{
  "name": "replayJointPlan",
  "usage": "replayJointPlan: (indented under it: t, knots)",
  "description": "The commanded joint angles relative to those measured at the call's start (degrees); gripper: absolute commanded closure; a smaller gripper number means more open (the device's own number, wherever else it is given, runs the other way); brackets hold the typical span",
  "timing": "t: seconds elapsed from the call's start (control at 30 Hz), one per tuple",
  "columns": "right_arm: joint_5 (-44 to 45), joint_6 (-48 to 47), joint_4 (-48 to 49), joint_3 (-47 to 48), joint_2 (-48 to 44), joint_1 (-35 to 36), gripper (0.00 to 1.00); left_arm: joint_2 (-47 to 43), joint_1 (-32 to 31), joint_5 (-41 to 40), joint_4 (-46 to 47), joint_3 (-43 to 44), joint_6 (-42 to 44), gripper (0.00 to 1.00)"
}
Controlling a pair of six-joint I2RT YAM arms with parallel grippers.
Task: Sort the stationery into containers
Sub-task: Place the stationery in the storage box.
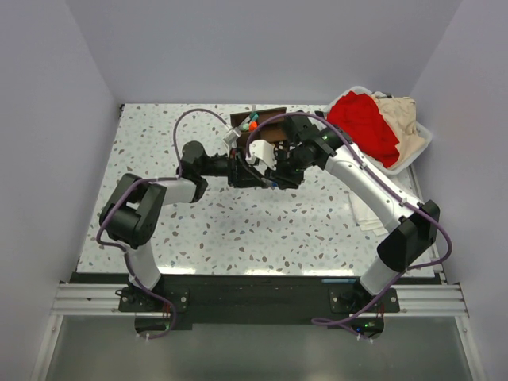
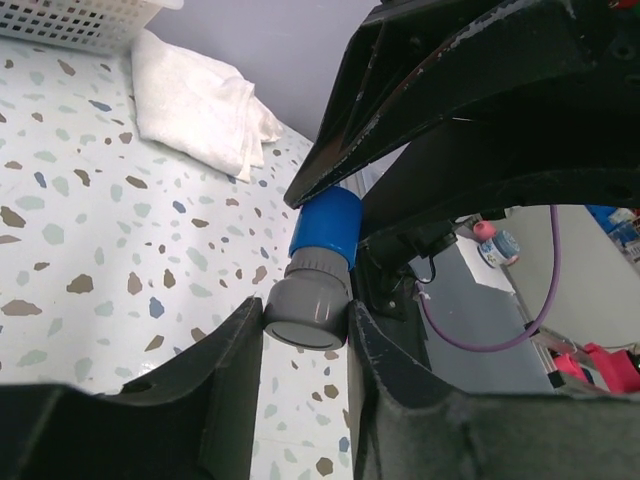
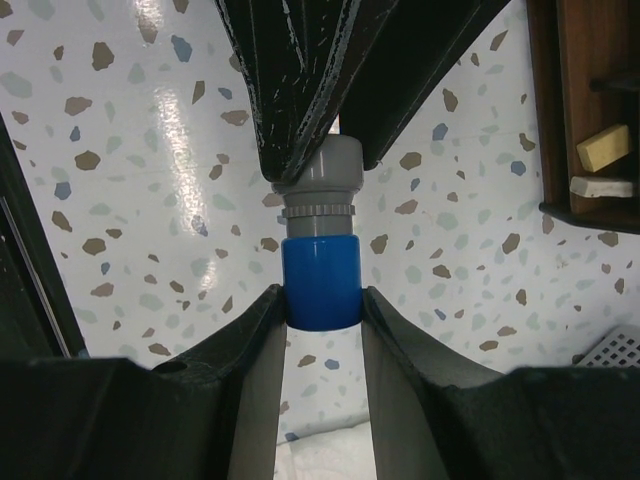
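A stubby cylinder with a blue half and a grey half is held above the speckled table by both grippers at once. My left gripper is shut on the grey end. My right gripper is shut on the blue end. In the top view the two grippers meet nose to nose, left and right, just in front of the dark brown organiser, and hide most of the cylinder. The organiser holds orange- and green-tipped markers. A cubby of the organiser holds a tan eraser bit.
A white basket of red and beige cloth stands at the back right. A white folded cloth lies on the table beside the right arm; it also shows in the left wrist view.
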Motion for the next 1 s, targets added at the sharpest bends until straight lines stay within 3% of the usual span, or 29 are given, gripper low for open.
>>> replayJointPlan:
  t: [0.0,0.1,0.23,0.3,0.33,0.37,0.47,0.53,0.6,0.73,0.83,0.87,0.93,0.97]
  knots:
    - [-3.3,1.6,1.9,2.3,0.8,0.3,1.0,0.8,-0.2,1.5,6.1,2.5,-2.6,0.73]
    - [-3.3,1.6,1.9,2.1,1.2,0.3,1.0,0.4,0.1,2.9,6.7,2.9,-3.8,0.88]
    - [-2.8,1.8,2.0,2.0,1.2,0.4,0.95,-0.9,1.1,3.6,7.1,1.9,-4.3,0.97]
    - [-2.0,2.6,2.5,1.9,1.0,0.4,0.77,-1.2,2.1,3.7,8.7,1.4,-5.4,0.99]
    - [-1.2,2.7,2.5,1.8,0.8,0.3,0.52,-1.6,2.4,3.8,8.8,0.9,-5.6,0.99]
    - [-0.5,2.8,2.6,1.6,0.6,0.3,0.45,-1.8,2.8,4.0,8.8,0.9,-5.7,1.0]
    - [-0.1,2.9,2.3,0.5,-1.1,0.2,0.43,-2.6,4.5,5.3,9.1,0.9,-7.0,1.0]
    - [-1.6,3.7,1.8,-0.1,-3.8,-0.8,0.43,-1.8,5.8,7.7,13.5,1.1,-12.8,1.0]
    - [-7.0,5.1,4.3,-2.1,-7.2,-4.3,0.43,0.0,7.3,10.1,26.7,1.0,-25.6,1.0]
    - [-17.2,9.6,16.3,-12.5,-18.0,-10.9,0.43,0.1,8.7,12.3,25.7,1.8,-27.0,1.0]
    - [-21.9,24.2,25.7,-16.3,-20.8,-13.1,0.41,-0.9,9.2,12.0,24.0,1.8,-27.8,1.0]
    - [-24.4,33.2,29.2,-16.8,-19.3,-14.6,0.42,-1.3,9.2,12.3,22.3,1.8,-27.6,1.0]
    - [-35.0,45.4,34.1,-18.5,-16.2,-17.4,0.47,-2.6,9.4,12.2,20.4,1.1,-26.7,1.0]
    - [-38.3,61.1,41.9,-19.9,-14.4,-20.5,0.48,-3.0,9.6,12.3,17.8,0.9,-26.2,1.0]
